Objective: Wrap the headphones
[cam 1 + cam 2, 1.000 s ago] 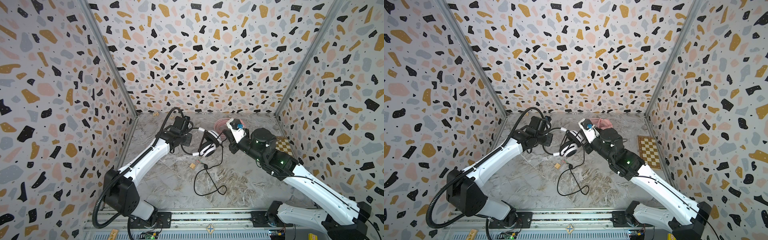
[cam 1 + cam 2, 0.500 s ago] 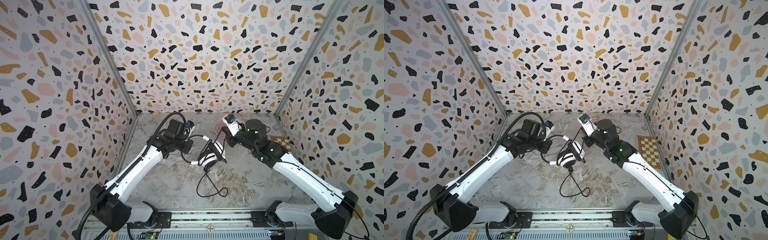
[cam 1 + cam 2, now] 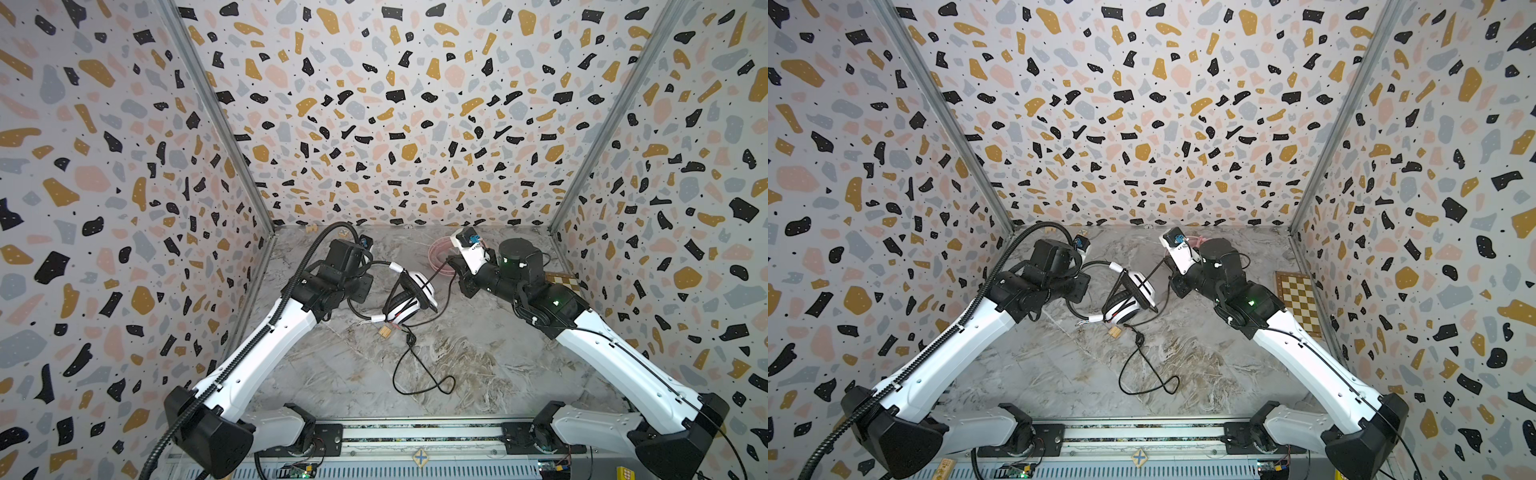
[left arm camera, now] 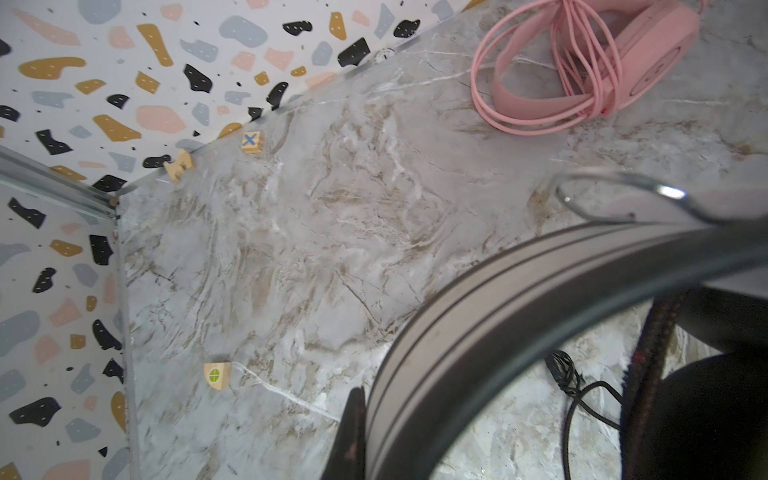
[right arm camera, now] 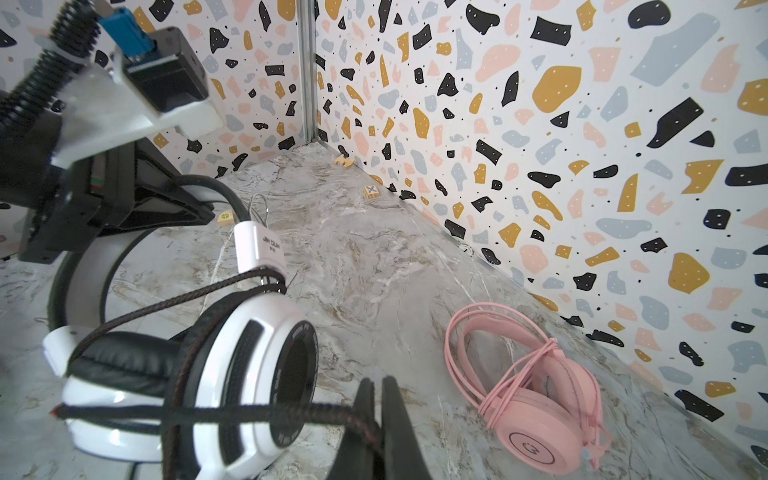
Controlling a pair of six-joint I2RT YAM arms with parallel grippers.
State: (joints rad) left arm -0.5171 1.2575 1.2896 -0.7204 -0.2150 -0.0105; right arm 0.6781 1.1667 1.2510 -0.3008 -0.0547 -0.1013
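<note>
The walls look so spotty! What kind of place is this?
Probably a robot practice booth: speckled walls box in a marble-look table, and a left arm and right arm stand on a rail at its front.

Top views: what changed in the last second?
The left arm's elbow sank toward the front rail; the white headset with black pads rose slightly. Left gripper stays shut on its headband, right gripper on the black braided cable. The pink headset and wooden block did not move.
</note>
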